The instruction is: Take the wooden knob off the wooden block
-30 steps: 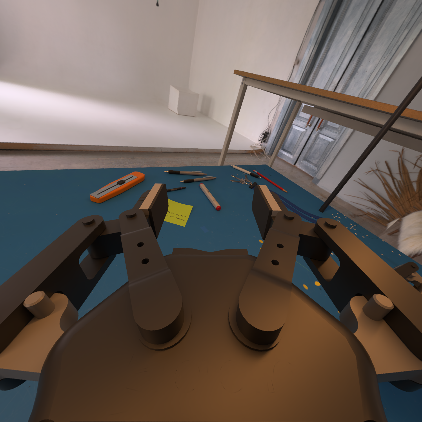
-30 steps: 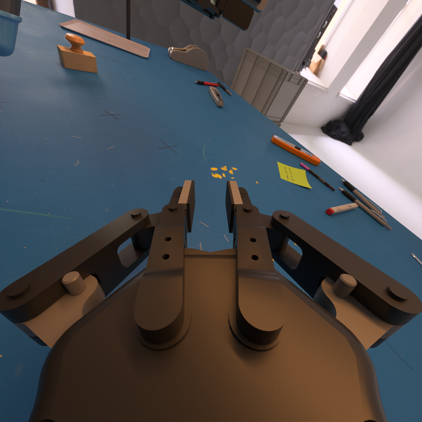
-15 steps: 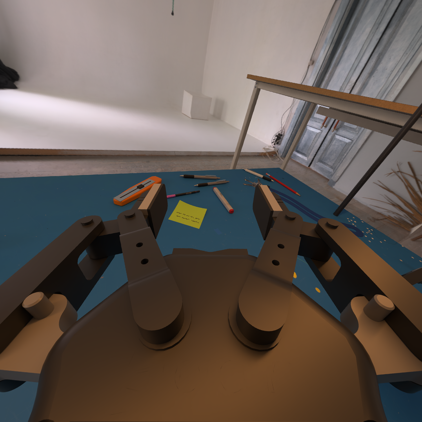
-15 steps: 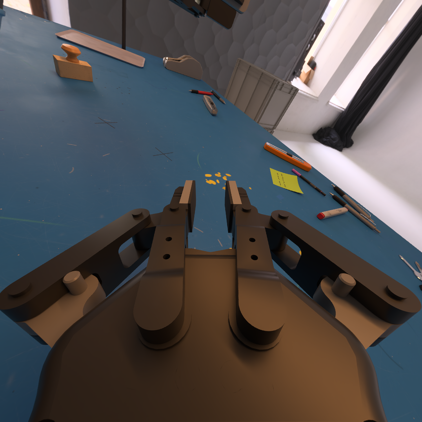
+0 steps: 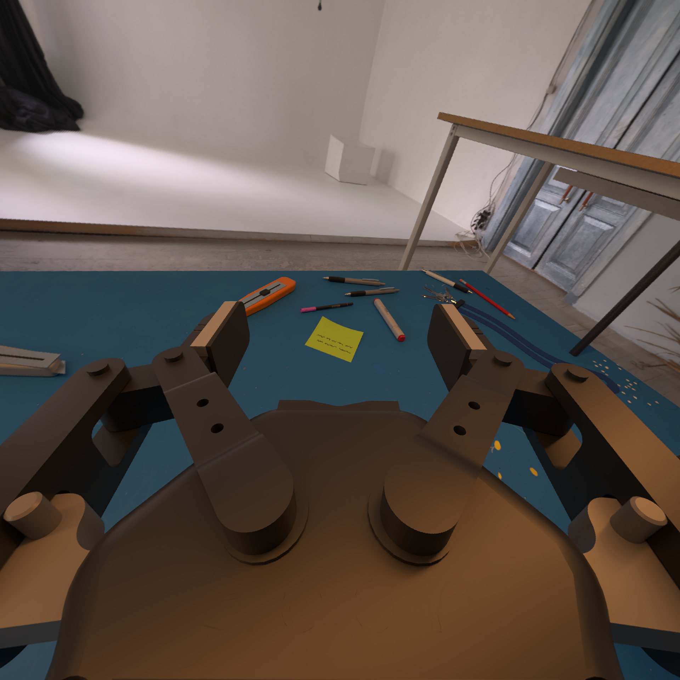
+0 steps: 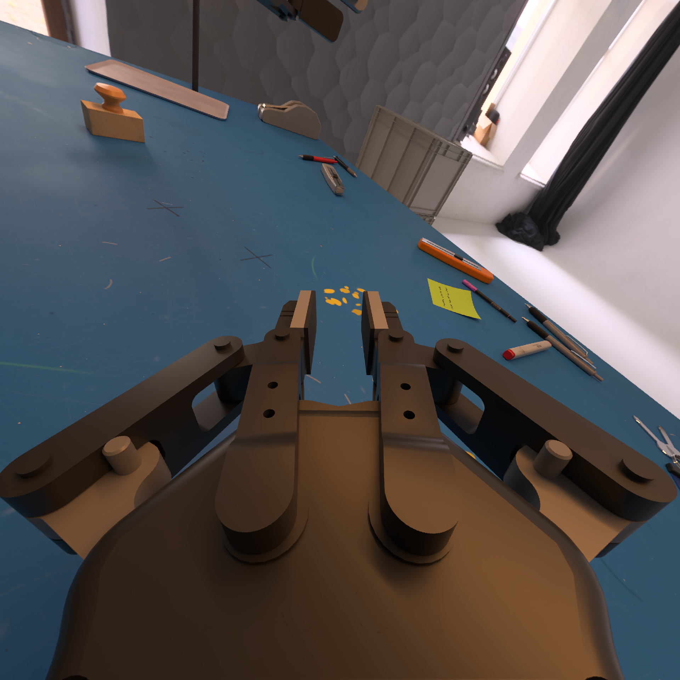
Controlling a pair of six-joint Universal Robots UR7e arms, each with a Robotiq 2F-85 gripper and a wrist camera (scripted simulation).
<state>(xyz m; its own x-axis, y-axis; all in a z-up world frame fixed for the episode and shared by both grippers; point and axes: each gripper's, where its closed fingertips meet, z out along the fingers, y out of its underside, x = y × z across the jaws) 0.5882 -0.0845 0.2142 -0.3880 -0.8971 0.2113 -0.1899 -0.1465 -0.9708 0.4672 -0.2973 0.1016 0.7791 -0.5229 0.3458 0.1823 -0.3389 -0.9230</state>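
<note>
L view: swung left; note (image 5: 334,339) now centred betw fingers, grey bar (image 5: 29,364) newly in at far left.
R view: block (image 6: 112,121) w/ knob (image 6: 109,96) drifted down, nearer.

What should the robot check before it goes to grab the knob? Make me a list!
1. Knob on the block, upright: ok.
2. Space around the block free; the tray lies behind it, apart: ok.
3. Right gripper empty, with a narrow gap between the fingers: ok. Wide enough for the knob: cannot tell.
4. Left gripper wide open and empty: ok.
5. Either gripper near the knob: not ok. The right one is far from it, and the left wrist view does not show it at all.
6. Path across the table from the right gripper to the block free of things: ok.
</note>
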